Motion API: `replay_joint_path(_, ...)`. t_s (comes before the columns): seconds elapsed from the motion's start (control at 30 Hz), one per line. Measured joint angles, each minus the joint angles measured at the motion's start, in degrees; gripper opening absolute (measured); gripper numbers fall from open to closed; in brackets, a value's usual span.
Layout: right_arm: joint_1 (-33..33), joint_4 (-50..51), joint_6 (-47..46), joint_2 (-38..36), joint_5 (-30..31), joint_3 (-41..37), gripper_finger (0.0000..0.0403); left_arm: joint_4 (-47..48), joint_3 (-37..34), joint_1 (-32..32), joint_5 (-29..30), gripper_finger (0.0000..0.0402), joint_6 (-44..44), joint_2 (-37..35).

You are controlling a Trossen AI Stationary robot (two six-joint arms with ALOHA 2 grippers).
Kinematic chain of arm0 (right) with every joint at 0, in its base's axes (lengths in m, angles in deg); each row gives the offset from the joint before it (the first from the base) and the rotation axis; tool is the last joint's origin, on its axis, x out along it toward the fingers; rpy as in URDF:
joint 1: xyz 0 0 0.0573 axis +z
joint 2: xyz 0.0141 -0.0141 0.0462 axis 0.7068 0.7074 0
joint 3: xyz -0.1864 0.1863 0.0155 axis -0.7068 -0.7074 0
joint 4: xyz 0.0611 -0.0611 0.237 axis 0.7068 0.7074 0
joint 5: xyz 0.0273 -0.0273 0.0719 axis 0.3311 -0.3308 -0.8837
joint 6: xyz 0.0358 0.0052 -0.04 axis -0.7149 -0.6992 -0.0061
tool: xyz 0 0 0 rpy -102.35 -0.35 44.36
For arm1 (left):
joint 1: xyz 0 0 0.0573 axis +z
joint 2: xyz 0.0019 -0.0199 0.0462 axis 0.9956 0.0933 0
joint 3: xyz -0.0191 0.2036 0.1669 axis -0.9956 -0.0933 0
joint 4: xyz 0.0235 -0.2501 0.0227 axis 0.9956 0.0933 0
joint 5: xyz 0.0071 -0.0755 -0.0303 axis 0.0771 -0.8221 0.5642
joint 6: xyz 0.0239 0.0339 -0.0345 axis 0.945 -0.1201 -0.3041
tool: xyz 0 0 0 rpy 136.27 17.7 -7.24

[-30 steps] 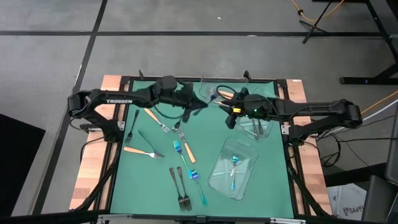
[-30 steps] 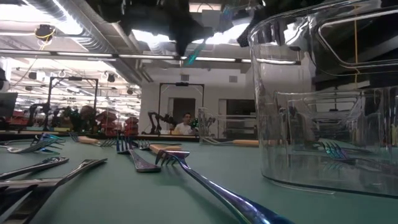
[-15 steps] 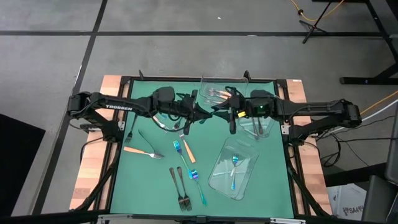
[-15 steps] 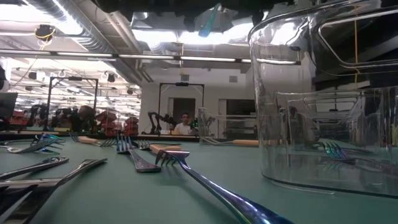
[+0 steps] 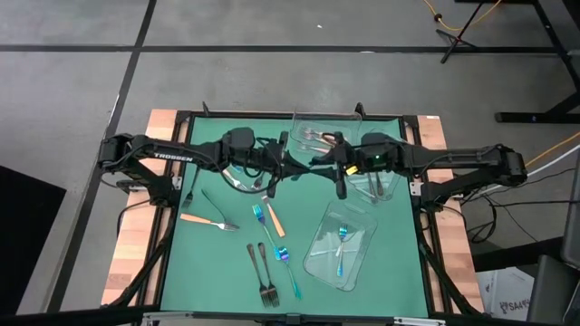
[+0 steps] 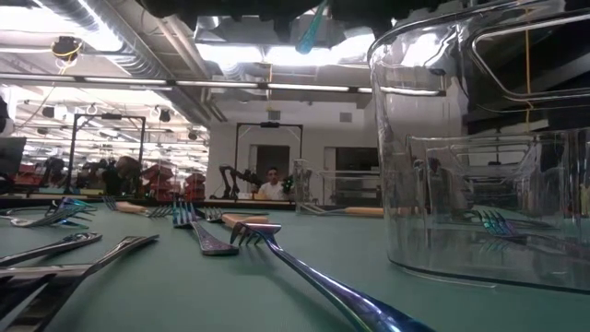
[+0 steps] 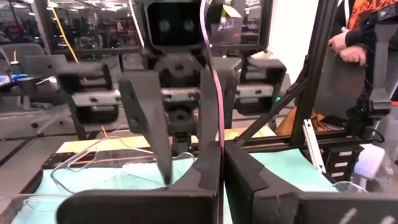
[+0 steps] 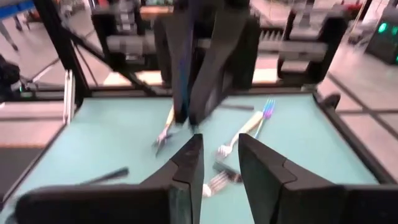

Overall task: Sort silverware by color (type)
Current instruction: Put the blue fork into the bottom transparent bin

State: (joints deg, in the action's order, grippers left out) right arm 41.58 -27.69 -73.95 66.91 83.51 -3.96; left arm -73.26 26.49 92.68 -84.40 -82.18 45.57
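Above the middle of the table (image 5: 208, 263): the 2 grippers are meeting nose to nose in the air.
Left gripper (image 5: 292, 167): its jaws are pressing together and pinching 1 thin blue-teal fork (image 7: 213, 87).
Right gripper (image 5: 319, 166): its jaws are standing partly spread, with nothing between them yet, and facing the left one from just beside it.
Step, as I am guessing: the left arm is passing the fork over to the right arm.
Doing it well: the right jaws should be closing on a bare part of the fork, away from the left fingers (image 7: 205, 177). The left jaws should be letting go only when the right ones are gripping firmly, or the fork could be dropping onto the table.
Way the fork is pointing: its long axis is standing nearly upright with a small lean, rising out of the left fingertips. Its thin edge is showing. Which end is up I cannot tell.
Likely home: the clear tray (image 5: 319, 258) at the front right of the table is holding 1 fork of the same shiny colour.
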Motion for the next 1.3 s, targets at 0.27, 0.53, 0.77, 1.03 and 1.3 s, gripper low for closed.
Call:
replay_joint_path(0.27,0.00,-0.08,0.05,0.00,-3.71,0.00,0.0092,0.66,0.00,0.02,-0.04,0.0004,0.17,0.00)
replay_joint_path(0.53,0.02,-2.02,0.07,0.00,-4.41,0.00,0.0092,1.32,0.00,0.02,-0.07,0.0004,0.17,0.00)
replay_joint_path(0.77,0.02,-6.23,0.07,0.00,-4.43,0.00,0.0092,1.32,0.00,0.02,-0.11,0.0004,0.18,0.00)
replay_joint_path(1.03,0.02,-8.14,0.07,0.00,-4.40,0.00,0.0092,1.32,0.00,0.02,-0.11,0.0004,0.20,0.00)
replay_joint_path(1.3,0.02,-8.18,0.07,0.00,-4.40,0.00,0.0086,1.31,0.00,0.02,0.28,0.0004,0.20,0.00)
